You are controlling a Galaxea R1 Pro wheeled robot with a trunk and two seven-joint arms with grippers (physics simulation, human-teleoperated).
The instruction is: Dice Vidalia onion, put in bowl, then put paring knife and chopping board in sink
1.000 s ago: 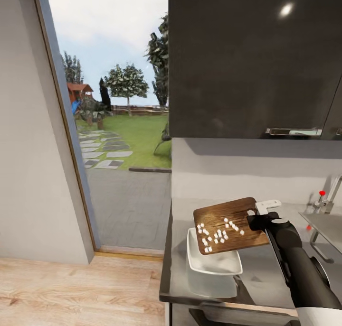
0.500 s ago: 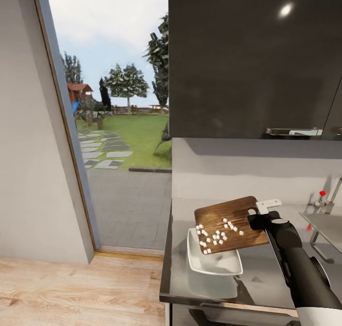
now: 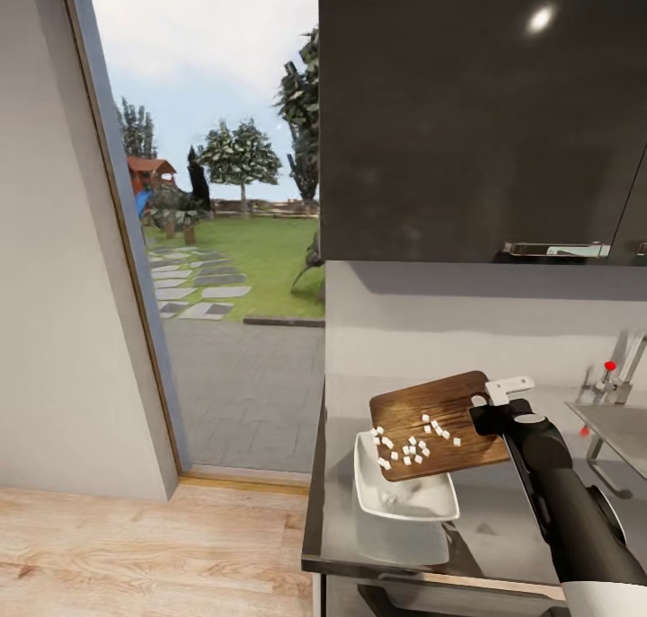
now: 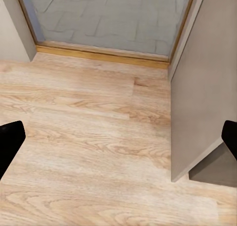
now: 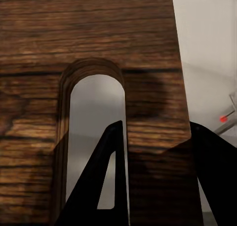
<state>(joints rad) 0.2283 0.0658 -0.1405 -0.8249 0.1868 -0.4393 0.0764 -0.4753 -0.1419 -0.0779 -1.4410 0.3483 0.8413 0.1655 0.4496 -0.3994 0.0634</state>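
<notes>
My right gripper (image 3: 491, 409) is shut on the handle end of the dark-brown chopping board (image 3: 440, 424), holding it tilted above the white bowl (image 3: 422, 504) on the grey countertop (image 3: 503, 532). Several white pieces of diced onion (image 3: 410, 443) lie on the board's lower half, near the edge over the bowl. In the right wrist view the black fingers are in front of the board (image 5: 89, 33) and its slot hole. The sink (image 3: 622, 430) is at the far right. The paring knife is out of view. My left gripper (image 4: 118, 142) hangs open over the wooden floor.
A dark wall cabinet (image 3: 476, 114) hangs above the counter. The faucet with its red knob (image 3: 610, 365) stands beside the sink. Left of the counter's end, a glass door (image 3: 216, 240) opens onto a garden, with wooden floor (image 3: 135, 545) before it.
The onion pieces have slid down the tilted board toward the bowl, and a few have dropped in. The board and right gripper have shifted very slightly to the right.
</notes>
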